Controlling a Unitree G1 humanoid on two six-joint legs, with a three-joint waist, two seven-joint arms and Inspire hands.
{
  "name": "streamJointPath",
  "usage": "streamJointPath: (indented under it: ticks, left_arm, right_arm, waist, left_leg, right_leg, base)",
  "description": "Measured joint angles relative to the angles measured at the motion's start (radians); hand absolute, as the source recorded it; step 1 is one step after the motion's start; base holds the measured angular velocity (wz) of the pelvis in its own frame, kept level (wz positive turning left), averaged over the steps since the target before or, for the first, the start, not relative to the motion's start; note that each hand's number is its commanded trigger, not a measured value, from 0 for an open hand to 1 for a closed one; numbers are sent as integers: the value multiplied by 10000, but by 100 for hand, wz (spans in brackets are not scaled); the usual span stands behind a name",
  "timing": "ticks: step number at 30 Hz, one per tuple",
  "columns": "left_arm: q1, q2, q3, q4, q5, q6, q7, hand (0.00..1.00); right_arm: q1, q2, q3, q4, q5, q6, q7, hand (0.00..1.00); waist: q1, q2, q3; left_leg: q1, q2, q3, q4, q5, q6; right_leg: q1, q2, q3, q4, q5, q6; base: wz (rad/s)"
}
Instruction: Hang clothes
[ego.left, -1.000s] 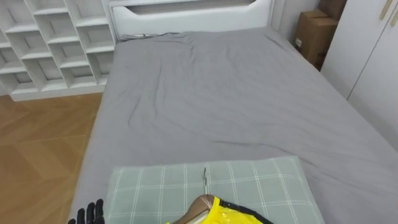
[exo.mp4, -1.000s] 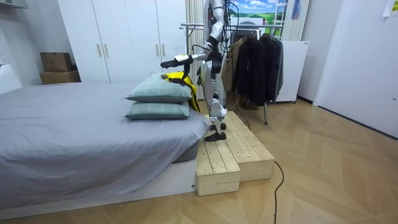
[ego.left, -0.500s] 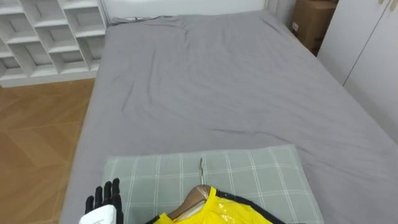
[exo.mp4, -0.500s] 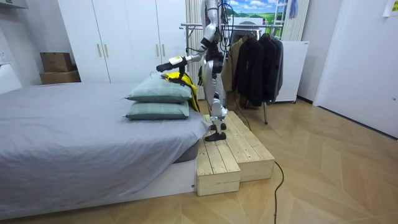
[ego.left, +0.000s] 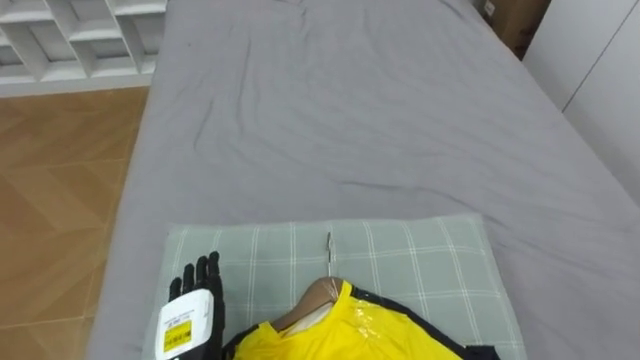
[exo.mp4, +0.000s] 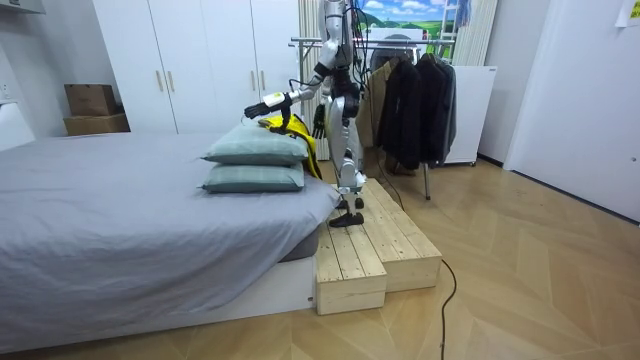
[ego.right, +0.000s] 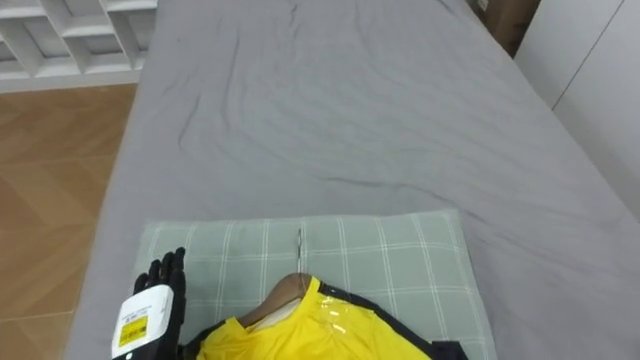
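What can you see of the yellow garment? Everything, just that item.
Bright yellow, glossy-looking fabric with dark trim, the yellow garment is on a wooden hanger whose metal hook points up the bed. It lies on the checked green pillow, its lower part cut off by the view's edge. In the room view it drapes over the pillow's end nearest the robot. The left hand, fingers straight, is beside it; contact is unclear.
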Motion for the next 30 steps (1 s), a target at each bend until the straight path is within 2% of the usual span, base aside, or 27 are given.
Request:
streamJointPath:
  ticks: [2,4,12,15,25,30]
  left_arm:
    - [-214,-1,-54,252,-200,-15,-29,0]
    - [-378,3,-158,361,-577,-14,-154,0]
    - [-362,-129,-394,509,-937,-19,-104,0]
    - [-361,-228,-471,599,-938,-14,-114,0]
    - [-182,-257,-702,917,-699,-23,-508,0]
    - [-83,-245,-1221,931,-712,-18,-610,0]
  right_arm:
    - [-154,24,202,4,24,-19,-76,0]
    - [-311,31,367,9,61,-24,-159,0]
    - [-445,51,572,23,92,126,-362,0]
    - [-436,104,580,46,152,130,-363,0]
    - [-481,445,611,40,401,120,-261,0]
    - [-522,446,647,47,667,117,-304,0]
  waist:
    - [4,16,17]
    - [14,73,71]
    - [56,4,148]
    - [58,-32,141]
    - [125,-231,126]
    - [219,-240,129]
  left_leg:
    - [-42,-2,-53,-4,19,-9]
    - [-69,-1,-75,-6,26,-17]
    - [-188,-95,-137,-159,128,-24]
    - [-181,-94,-138,-169,129,-23]
    - [-139,-96,-176,-161,135,-13]
    - [-139,-127,-211,-161,162,30]
  right_leg:
    - [-38,7,-1,-1,4,-6]
    - [-52,13,-10,-3,4,-6]
    - [-188,-7,-123,1,4,-6]
    - [-182,-20,-129,1,4,-6]
    - [-117,-51,-274,0,3,-6]
    - [-114,-78,-230,-1,3,-6]
  base:
    - [8]
    - [2]
    - [5]
    - [0]
    - [1]
    - [0]
